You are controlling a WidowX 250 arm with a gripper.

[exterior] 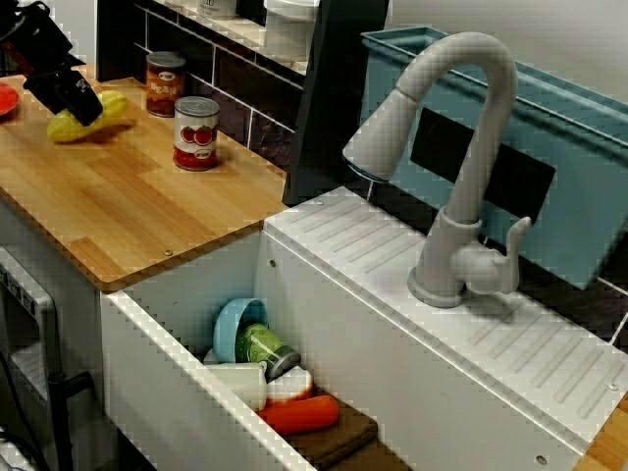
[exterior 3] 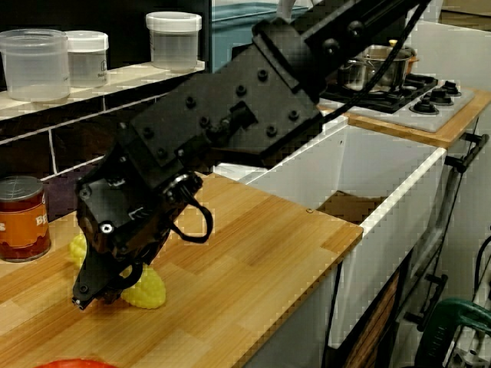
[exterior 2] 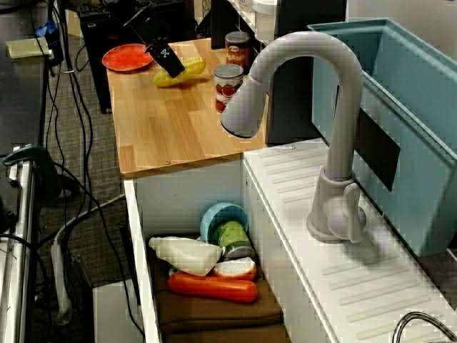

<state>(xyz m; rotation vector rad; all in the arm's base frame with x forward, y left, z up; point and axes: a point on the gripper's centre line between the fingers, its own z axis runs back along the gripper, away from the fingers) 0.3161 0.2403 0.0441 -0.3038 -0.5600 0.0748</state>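
Yellow corn under the end effector, lower left in the close view.
Flat on the desk, so the tool tips down onto it; clamped or spread, I cannot tell.

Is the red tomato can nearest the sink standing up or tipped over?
Standing up: the can sits on its flat end on the counter, top facing up.

The black arm enters the close counter view at upper right and slopes down to lower left. Its wrist is bent, and the gripper points steeply downward. The jaw gap is hidden.
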